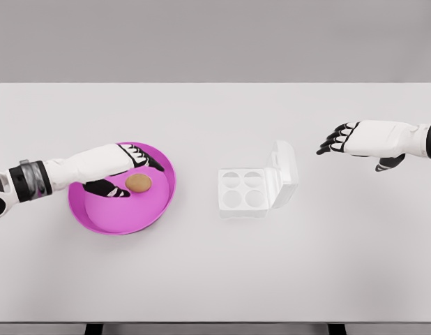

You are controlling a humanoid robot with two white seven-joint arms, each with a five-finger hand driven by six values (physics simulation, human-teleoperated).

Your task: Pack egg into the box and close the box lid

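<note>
One egg (pixel 139 183) sits unpacked in the lower-left pink plate (pixel 118 222); the left hand (pixel 126 171) brackets it ungrasped, box (pixel 245 189) lid open.

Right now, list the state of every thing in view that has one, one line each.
egg: lying in the pink plate, not lifted.
pink plate: flat on the table, holding the egg.
egg box: lid open, all four cups empty.
left hand: open, fingers around the egg.
right hand: open, holding nothing, over the table right of the box.
</note>
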